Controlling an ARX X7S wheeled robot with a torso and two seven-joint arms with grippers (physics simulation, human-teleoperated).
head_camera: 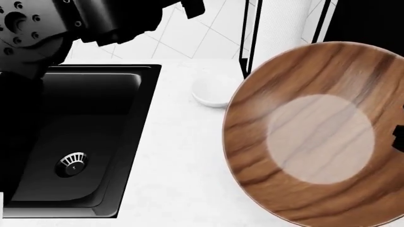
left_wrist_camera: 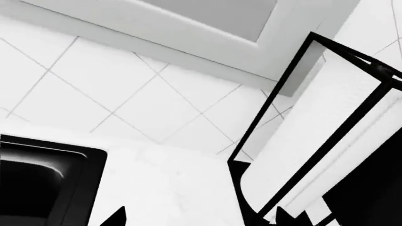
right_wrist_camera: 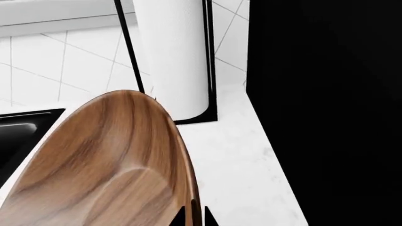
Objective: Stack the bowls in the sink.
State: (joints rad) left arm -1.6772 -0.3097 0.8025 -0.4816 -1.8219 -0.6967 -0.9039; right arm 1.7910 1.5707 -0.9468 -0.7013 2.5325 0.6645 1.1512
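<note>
The large brown wooden bowl (head_camera: 315,137) is lifted off the counter and tilted, with its inside facing the head camera. My right gripper (right_wrist_camera: 196,218) is shut on its rim (right_wrist_camera: 192,207), one fingertip on each side of the wall. The small white bowl (head_camera: 212,91) sits upright on the white counter, between the sink and the towel stand. The black sink (head_camera: 136,137) lies to the left, and its round drain (head_camera: 72,164) shows. My left gripper (left_wrist_camera: 201,219) is open and holds nothing. It hangs above the counter between the sink corner (left_wrist_camera: 50,179) and the towel stand.
A white paper-towel roll in a black stand (head_camera: 277,33) stands at the back by the tiled wall (left_wrist_camera: 125,89). A tall black block (right_wrist_camera: 326,94) closes off the counter's right side. My left arm (head_camera: 57,23) hangs over the sink's far edge.
</note>
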